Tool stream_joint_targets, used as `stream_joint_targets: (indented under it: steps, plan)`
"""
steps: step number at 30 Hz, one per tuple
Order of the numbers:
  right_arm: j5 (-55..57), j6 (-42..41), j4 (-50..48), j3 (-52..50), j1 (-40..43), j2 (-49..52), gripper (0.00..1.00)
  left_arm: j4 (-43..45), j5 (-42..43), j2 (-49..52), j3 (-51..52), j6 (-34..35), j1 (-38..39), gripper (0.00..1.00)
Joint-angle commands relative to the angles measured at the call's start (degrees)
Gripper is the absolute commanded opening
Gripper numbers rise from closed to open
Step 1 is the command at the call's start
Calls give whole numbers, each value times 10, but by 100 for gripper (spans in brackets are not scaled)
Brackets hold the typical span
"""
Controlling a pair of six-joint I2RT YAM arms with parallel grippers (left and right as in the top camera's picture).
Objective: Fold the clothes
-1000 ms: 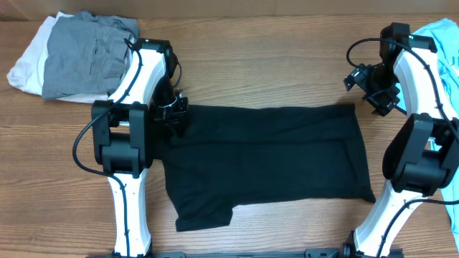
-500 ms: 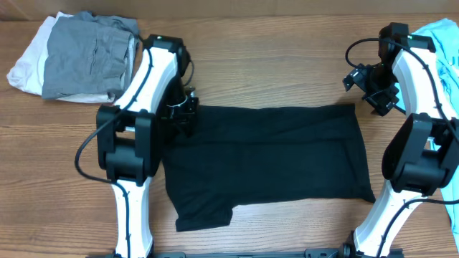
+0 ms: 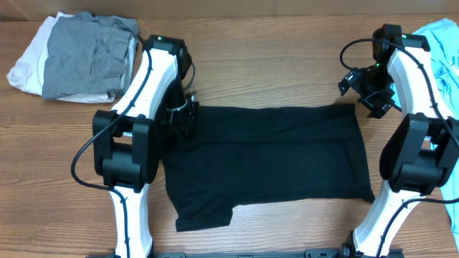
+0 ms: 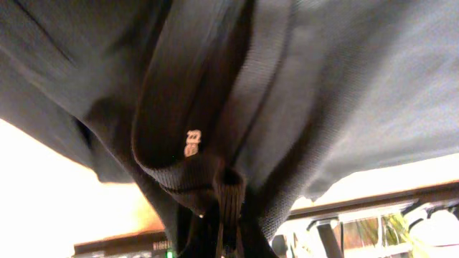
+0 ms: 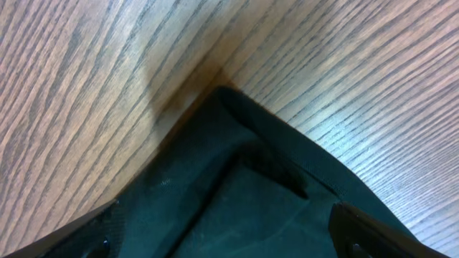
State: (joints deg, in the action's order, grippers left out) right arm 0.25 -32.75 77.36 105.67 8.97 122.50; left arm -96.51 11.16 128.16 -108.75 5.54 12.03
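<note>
On the wooden table (image 3: 272,64) the black shirt (image 3: 272,158) lies flat in the middle, its long axis running left to right between the arms. A grey and white pile (image 3: 79,57) sits far left and a light blue garment (image 3: 441,43) at the right edge. The left gripper (image 3: 183,119) is clamped on the shirt's far left corner, cloth bunched in its grip. The right gripper (image 3: 367,99) hangs with jaws wide apart just over the far right corner, holding nothing, and is the nearer arm to grasp it.

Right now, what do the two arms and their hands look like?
Left arm and right arm match: white link shells between bulky black joint housings, with a loose black cable looping alongside each. The left hand and right hand are black and compact.
</note>
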Motion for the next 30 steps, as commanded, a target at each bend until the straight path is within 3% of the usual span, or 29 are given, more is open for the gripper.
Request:
stream_joint_targets:
  steps: [1,14,15,18,21,23,30]
  plan:
    - [0,2,-3,8,0,-17,94,-4,-9,-28,64,-8,5,4]
    - [1,2,3,8,1,-17,93,-4,-55,-28,93,9,3,4]
    - [0,2,3,8,1,-17,93,-4,-54,-28,93,9,3,11]
    - [0,3,6,8,0,-17,93,-4,-54,-28,93,9,3,17]
    - [0,14,10,8,0,-17,94,-4,-58,-28,93,9,3,40]
    - [-5,13,14,8,0,-17,94,-3,-58,-28,93,9,3,64]
    - [-38,13,12,8,-1,-17,94,61,-65,-28,93,9,-9,80]
